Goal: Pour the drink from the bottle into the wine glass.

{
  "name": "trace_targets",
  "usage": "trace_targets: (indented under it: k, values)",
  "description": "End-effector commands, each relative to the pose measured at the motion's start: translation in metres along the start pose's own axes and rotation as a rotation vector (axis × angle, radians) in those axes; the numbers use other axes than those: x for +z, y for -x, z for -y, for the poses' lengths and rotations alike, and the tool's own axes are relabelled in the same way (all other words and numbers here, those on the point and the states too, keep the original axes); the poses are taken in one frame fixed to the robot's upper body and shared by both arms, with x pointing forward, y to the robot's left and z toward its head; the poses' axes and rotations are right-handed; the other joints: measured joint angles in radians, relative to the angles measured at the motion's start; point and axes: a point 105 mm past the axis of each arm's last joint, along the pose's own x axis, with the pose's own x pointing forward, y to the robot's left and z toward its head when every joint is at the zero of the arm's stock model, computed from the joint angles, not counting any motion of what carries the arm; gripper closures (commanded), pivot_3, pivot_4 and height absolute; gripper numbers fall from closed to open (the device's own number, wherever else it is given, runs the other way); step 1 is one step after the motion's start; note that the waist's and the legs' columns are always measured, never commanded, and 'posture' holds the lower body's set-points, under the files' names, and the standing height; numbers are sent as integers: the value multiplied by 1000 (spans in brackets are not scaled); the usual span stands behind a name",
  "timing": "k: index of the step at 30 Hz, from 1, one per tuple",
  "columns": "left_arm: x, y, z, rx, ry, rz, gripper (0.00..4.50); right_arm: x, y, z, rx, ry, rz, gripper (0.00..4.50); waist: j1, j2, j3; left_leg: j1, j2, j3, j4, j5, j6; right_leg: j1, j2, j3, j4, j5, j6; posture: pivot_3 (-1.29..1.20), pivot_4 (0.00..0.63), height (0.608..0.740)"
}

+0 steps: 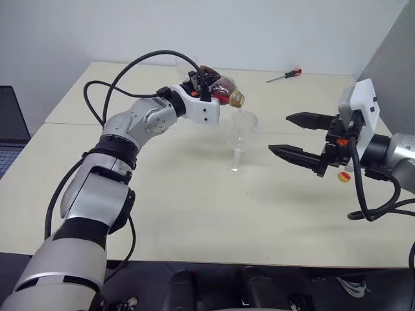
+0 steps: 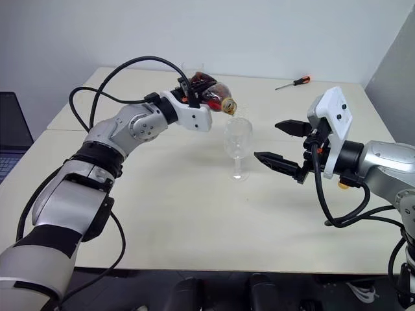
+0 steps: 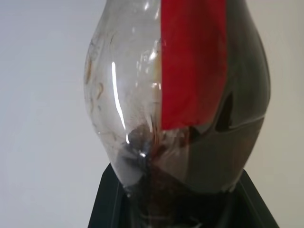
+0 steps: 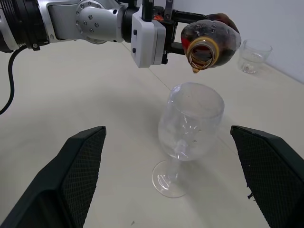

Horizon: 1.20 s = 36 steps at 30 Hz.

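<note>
My left gripper (image 1: 200,83) is shut on the bottle (image 1: 220,89), which lies tipped on its side with its open yellowish mouth (image 4: 199,52) just above the rim of the wine glass (image 1: 240,139). The dark drink (image 3: 237,118) fills the low side of the bottle beside its red label (image 3: 190,61), and a drop of it hangs at the mouth. The wine glass (image 4: 190,118) stands upright on the table and its bowl looks clear. To the glass's right my right gripper (image 1: 280,133) is open, its fingers wide apart and pointing at the glass without touching it.
A short clear tumbler (image 4: 254,56) stands behind the bottle. A red-handled screwdriver (image 1: 284,76) lies at the table's far right. The cream table (image 1: 194,214) has free room in front of the glass. A laptop (image 1: 10,129) sits off the table's left edge.
</note>
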Motion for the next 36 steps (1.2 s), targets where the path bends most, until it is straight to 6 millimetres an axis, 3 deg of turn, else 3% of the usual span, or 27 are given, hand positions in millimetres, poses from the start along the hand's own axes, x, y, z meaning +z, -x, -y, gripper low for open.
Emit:
trace_targets:
  k: [1,36]
  values:
    - [4,-2,-27,71,-50,25,3566,13,2,-1,-8,53,45,0,0,0,0,0,0,0,0,0,0,0,0,0,0,0,0,0,150,740]
    - [-2,-4,-31,-7,-139,8,3566,8,-1,-1,-24,30,59,0,0,0,0,0,0,0,1,0,0,0,0,0,1,0,0,0,150,740]
